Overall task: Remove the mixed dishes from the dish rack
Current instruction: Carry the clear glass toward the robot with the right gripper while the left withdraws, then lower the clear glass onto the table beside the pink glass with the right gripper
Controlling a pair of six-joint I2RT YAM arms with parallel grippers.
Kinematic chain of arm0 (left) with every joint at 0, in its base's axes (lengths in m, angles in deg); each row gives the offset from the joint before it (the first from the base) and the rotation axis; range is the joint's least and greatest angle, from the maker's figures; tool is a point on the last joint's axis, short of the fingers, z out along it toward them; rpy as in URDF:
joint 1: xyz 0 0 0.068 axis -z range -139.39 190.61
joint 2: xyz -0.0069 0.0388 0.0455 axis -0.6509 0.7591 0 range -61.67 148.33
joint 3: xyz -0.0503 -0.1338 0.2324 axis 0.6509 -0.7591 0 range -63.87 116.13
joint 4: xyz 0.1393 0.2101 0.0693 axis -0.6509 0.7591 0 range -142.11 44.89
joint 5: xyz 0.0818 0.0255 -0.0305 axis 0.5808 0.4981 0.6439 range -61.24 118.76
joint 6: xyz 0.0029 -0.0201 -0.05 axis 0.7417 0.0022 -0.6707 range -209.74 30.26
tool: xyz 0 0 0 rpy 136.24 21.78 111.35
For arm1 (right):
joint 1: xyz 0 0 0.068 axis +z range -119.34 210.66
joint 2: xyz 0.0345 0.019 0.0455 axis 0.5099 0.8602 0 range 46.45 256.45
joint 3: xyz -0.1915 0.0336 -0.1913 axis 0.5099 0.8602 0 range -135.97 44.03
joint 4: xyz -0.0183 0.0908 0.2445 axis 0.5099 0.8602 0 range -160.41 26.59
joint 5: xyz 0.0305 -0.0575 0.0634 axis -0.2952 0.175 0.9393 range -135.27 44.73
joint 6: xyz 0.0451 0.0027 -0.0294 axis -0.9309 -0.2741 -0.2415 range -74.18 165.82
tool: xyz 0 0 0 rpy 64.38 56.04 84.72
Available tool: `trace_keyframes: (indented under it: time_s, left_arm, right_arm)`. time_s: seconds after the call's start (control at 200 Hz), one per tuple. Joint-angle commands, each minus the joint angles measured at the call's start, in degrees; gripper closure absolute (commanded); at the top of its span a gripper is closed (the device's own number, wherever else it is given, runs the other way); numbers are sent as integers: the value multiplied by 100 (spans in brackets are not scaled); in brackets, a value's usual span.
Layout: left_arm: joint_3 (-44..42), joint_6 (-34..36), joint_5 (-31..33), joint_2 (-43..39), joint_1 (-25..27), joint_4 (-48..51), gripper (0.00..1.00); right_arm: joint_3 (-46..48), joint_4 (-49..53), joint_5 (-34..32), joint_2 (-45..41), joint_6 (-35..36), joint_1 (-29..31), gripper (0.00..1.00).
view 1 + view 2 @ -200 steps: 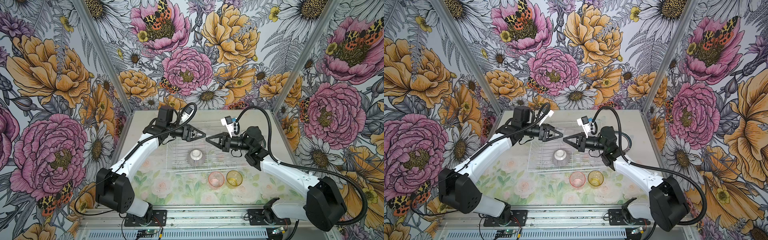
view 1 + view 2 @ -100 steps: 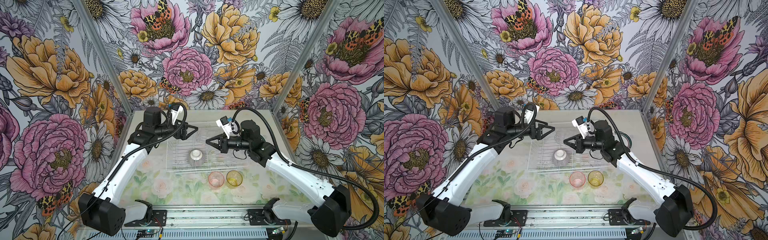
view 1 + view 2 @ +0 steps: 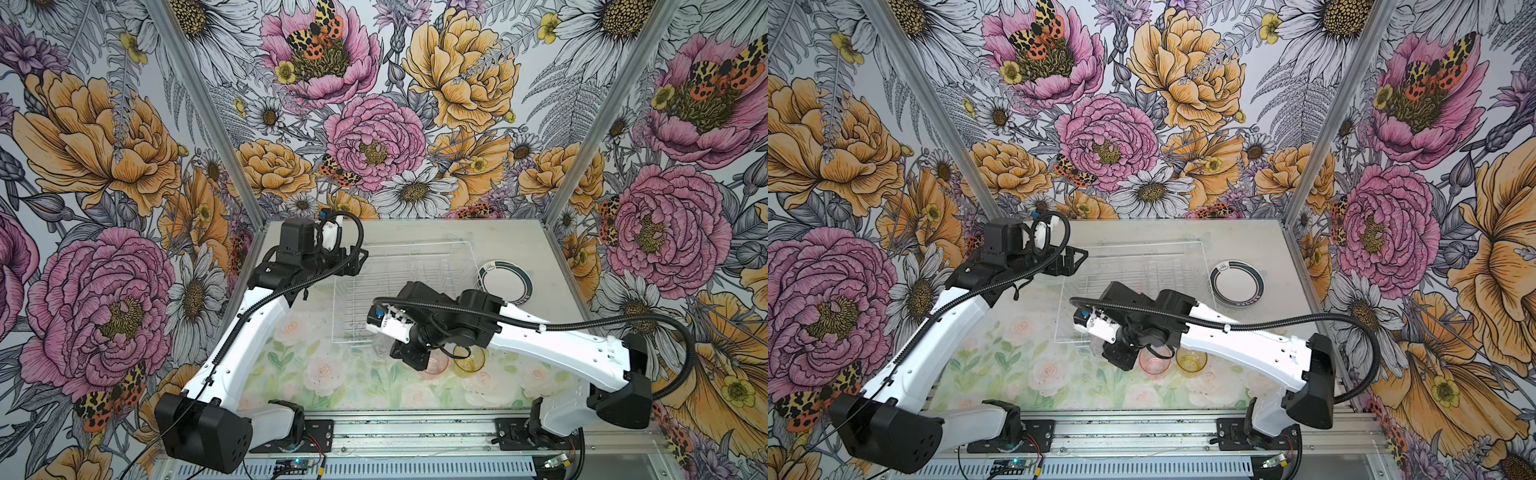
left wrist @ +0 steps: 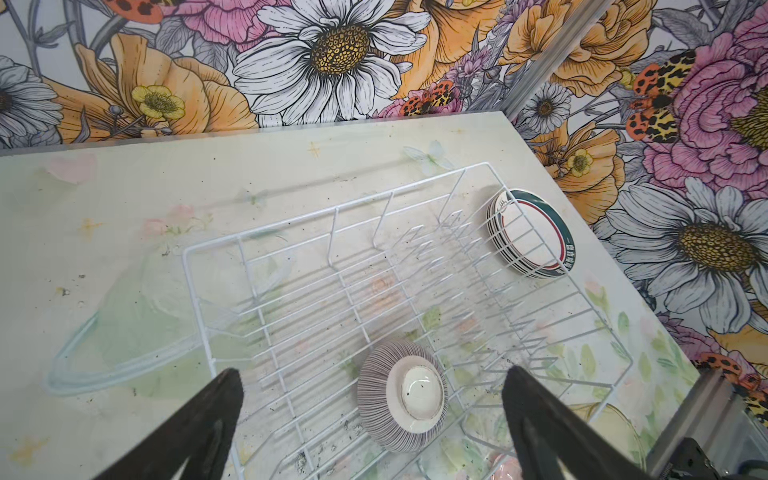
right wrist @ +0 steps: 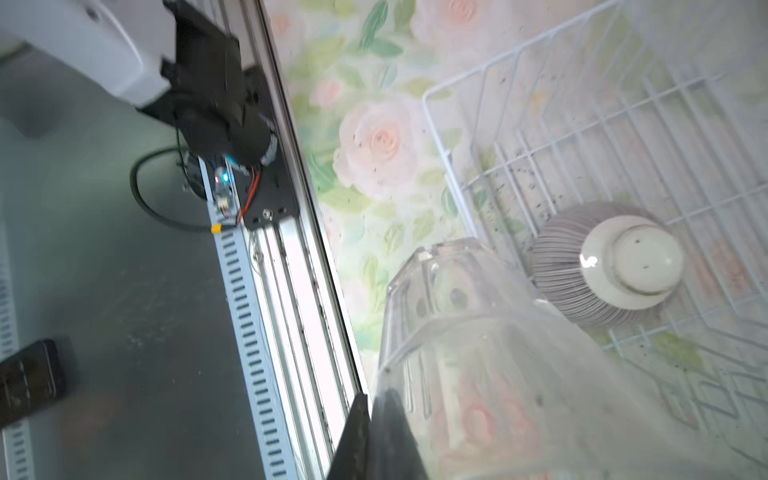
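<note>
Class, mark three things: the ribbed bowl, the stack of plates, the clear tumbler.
ribbed bowl (image 4: 409,392): left wrist view, on its white foot.
stack of plates (image 3: 503,283): in a top view, top plate's white centre.
clear tumbler (image 5: 478,332): right wrist view, on its side wall.

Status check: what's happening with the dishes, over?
Left tool open by dish rack. Right tool shut on clear tumbler. Ribbed bowl upside down in rack, right arm covering it from above.

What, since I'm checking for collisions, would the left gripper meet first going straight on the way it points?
Probably the upturned ribbed bowl in the dish rack, framed between the left gripper's open fingers; depth is unclear, so rack wires might come first.
</note>
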Motion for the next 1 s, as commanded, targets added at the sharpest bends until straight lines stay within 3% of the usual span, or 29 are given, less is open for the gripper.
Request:
trace_keyframes:
  time_s: [0.0, 0.53, 0.996]
  left_arm:
    - [1, 115, 127, 25, -69, 82, 1]
    - [59, 144, -18, 206, -93, 82, 1]
    - [112, 211, -85, 338, -103, 82, 1]
  right_arm:
    - [-344, 1016, -396, 462, 409, 296, 100]
    - [-731, 1199, -681, 1940, 797, 520, 100]
    - [-970, 1208, -968, 2487, 1024, 450, 100]
